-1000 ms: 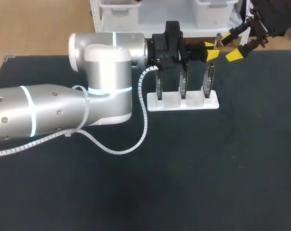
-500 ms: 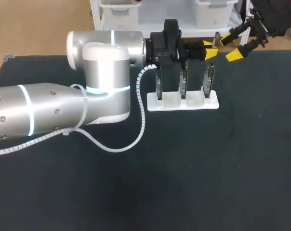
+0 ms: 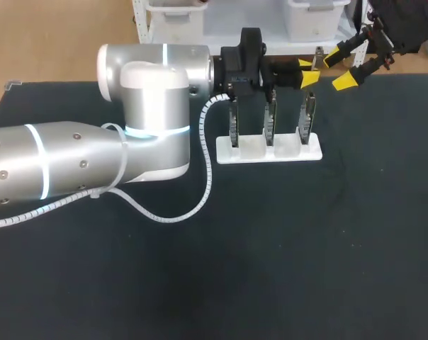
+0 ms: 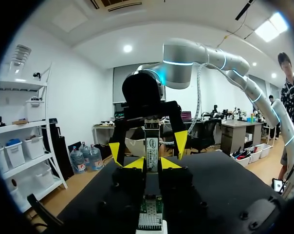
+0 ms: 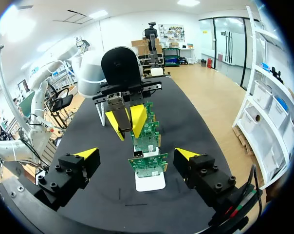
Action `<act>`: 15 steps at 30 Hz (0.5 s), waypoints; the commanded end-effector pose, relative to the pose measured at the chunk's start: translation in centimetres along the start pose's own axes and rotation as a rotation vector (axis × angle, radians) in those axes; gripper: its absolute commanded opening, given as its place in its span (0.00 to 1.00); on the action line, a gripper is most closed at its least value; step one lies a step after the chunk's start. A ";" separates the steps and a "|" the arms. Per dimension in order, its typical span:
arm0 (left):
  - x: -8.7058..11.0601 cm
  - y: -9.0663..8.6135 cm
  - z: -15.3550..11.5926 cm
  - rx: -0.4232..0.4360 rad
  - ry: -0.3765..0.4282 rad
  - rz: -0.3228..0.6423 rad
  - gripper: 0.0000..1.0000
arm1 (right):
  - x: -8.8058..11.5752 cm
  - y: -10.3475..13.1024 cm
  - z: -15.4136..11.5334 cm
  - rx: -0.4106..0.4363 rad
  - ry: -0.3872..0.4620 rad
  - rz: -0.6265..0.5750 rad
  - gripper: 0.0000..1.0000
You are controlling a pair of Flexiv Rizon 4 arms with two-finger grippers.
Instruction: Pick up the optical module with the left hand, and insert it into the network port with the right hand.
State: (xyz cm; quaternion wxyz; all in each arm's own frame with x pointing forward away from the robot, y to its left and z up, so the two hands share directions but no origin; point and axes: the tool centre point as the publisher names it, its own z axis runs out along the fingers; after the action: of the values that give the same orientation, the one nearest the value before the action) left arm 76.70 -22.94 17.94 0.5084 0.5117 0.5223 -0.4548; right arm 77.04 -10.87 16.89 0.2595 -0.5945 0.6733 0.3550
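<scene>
Optical module (image 4: 152, 144) is pinched between the left fingers (image 4: 136, 164). The yellow tips close on it from both sides, and most of its body sticks out past them. From the left wrist view, it points pretty much straight at the right fingers (image 3: 336, 57), which sit just ahead of it, spread wide with nothing in them. The module lines up with the gap between them but isn't touching either one.

The right wrist view shows the same thing from the other side. Its own two yellow tips are far apart, and the left fingers hang ahead of them, clamped on the module up in the air.

Below both sets of fingers is a white stand (image 3: 267, 150) on the black tabletop (image 3: 285, 248), with three circuit boards (image 3: 269, 126) standing upright in it in a row. In the head view, the left fingers are above the far side of the row, closest to the board at the right arm's end. The right fingers are just past that, near the tabletop's back edge.

In the left wrist view, the board right under the left fingers has a meshed metal network port (image 4: 150, 222) on its top edge. The module is well above it, not in it. I can't tell if the other boards have the same port.

The big silver left arm (image 3: 93, 163) lies across the tabletop with its white cable (image 3: 200, 191) looping down beside it.
</scene>
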 end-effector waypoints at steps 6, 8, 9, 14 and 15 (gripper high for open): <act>0.0 0.3 0.1 0.008 0.004 -0.002 0.00 | 0.1 -0.4 -0.8 0.047 0.016 -0.007 1.00; 0.0 0.3 0.1 0.008 0.004 -0.002 0.00 | -0.1 -0.8 -1.4 0.067 0.018 -0.010 1.00; 0.0 0.3 0.1 0.008 0.004 -0.002 0.00 | -0.3 -0.9 -1.7 0.071 0.016 -0.014 1.00; 0.0 0.3 0.1 0.008 0.004 -0.002 0.00 | -2.2 -0.9 -2.6 0.085 -0.015 -0.057 1.00; 0.0 0.3 0.1 0.008 0.004 -0.002 0.00 | -2.6 -0.9 -2.7 0.087 -0.020 -0.064 1.00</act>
State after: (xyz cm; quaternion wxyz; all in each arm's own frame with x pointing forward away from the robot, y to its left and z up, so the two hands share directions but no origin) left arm 76.71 -22.93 17.94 0.5083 0.5118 0.5223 -0.4548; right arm 79.01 -11.49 19.79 0.2991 -0.5997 0.6663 0.3271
